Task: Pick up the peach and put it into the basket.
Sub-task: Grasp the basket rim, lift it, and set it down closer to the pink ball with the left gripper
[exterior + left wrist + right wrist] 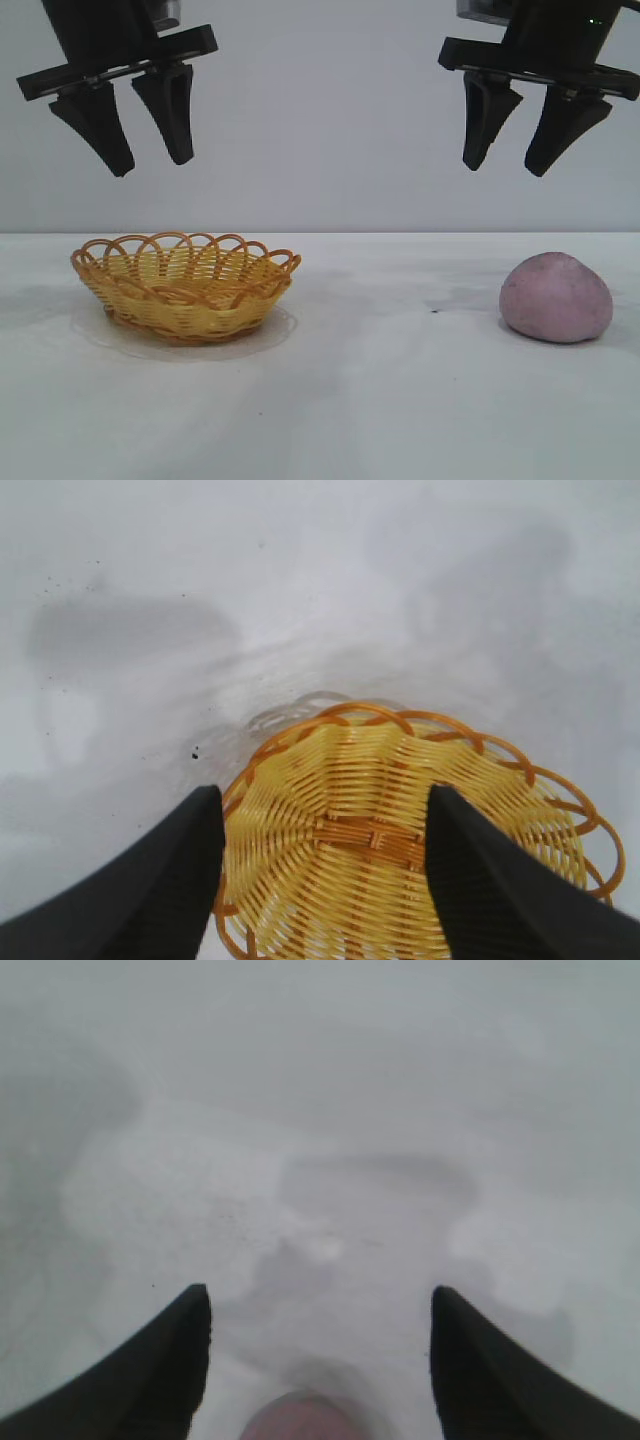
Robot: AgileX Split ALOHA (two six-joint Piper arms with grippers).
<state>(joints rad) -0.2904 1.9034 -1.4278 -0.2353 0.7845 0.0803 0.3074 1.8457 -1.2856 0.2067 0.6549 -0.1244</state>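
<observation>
On the white counter (380,400) the basket (185,287) sits upright at left, long axis running left-right. Peach (556,297) rests well apart at right, pointed top upward. Left pincer (150,160) hangs above the basket, released; right pincer (505,165) above the peach, released.

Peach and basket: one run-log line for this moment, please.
peach on table, ungrasped | basket empty | right gripper open above peach | left gripper open above basket

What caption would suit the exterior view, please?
Both open grippers, left and right, hang above basket and peach.
</observation>
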